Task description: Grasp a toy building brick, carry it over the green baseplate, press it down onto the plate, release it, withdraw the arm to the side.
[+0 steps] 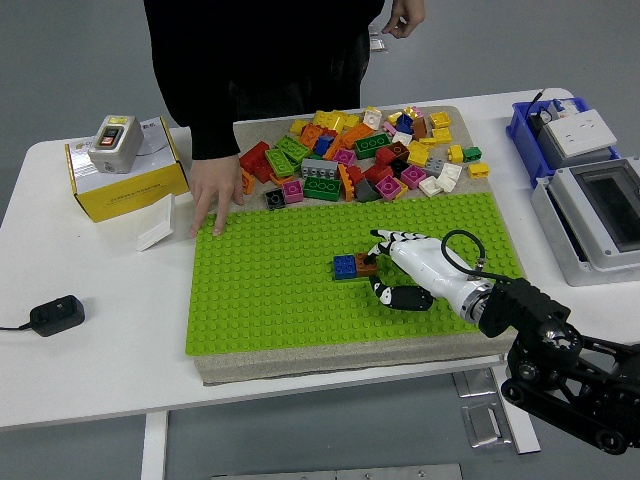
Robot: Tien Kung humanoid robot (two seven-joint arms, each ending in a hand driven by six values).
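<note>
White table (100, 370), brick pile (365, 155), person's hand (213, 195) on baseplate (270, 290)

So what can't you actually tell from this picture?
Only the head view is available.
- Whether the right hand grips the brown brick or only touches it: the fingers cover its right side.
- Whether the brown brick and blue brick are pressed fully onto the green baseplate: too small to tell.
- The robot's left arm: out of frame.
- The person's upper body: cut off by the top edge; one hand rests at the plate's corner.
</note>
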